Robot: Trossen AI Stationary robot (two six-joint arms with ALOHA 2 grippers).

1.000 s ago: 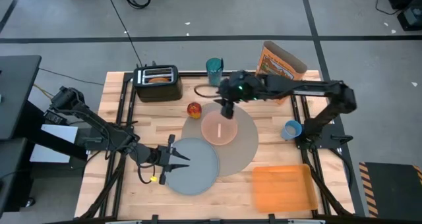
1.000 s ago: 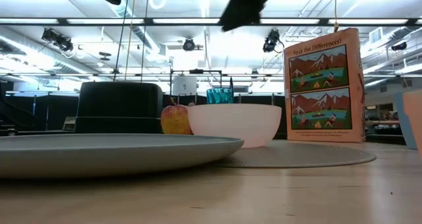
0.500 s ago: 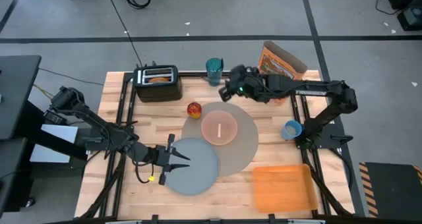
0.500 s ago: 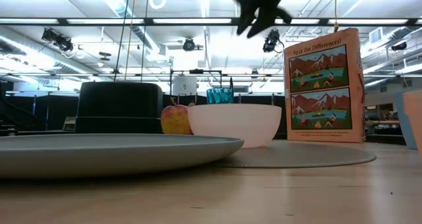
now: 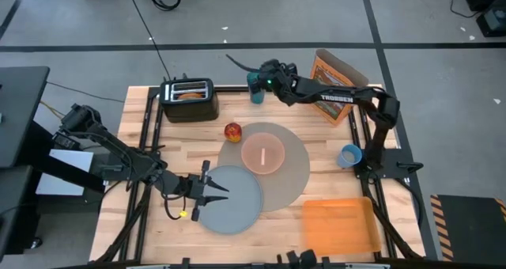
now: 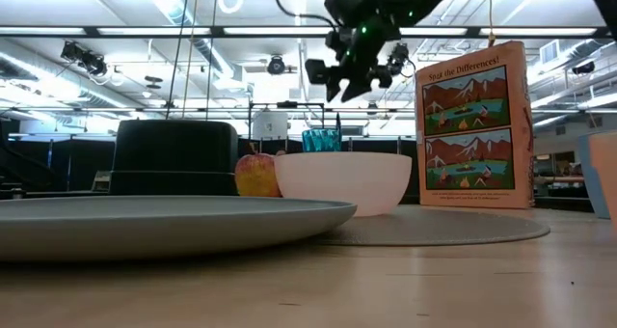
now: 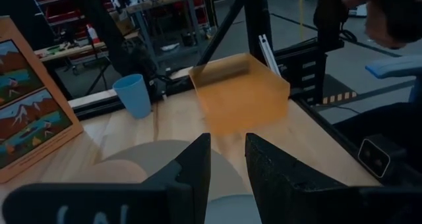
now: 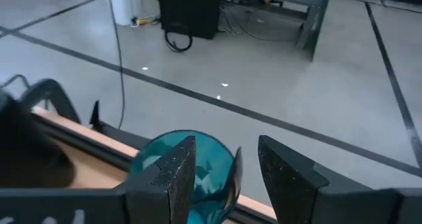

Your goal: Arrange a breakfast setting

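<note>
The pink bowl [image 5: 262, 153] stands on the tan mat [image 5: 294, 174], empty. The apple [image 5: 232, 131] rests at the mat's far left rim. The grey-blue plate [image 5: 233, 199] overlaps the mat's near left part. The light-blue cup [image 5: 349, 155] stands right of the mat, and the cereal box [image 5: 336, 77] stands at the far right. The toast ring [image 5: 190, 96] sticks out of the toaster. My left gripper [image 5: 207, 188] is open at the plate's left rim. My right gripper [image 8: 224, 178] is open and empty above a teal tumbler [image 8: 198, 165] at the far edge.
The black toaster [image 5: 188, 100] stands at the far left. A flat orange tray [image 5: 337, 224] lies at the near right corner. The teal tumbler [image 5: 257, 85] stands at the table's far edge between the toaster and the cereal box.
My right gripper has left the place above the pink bowl and gone toward the table's far edge and a little left, to above the teal tumbler. The bowl has stayed where it was.
</note>
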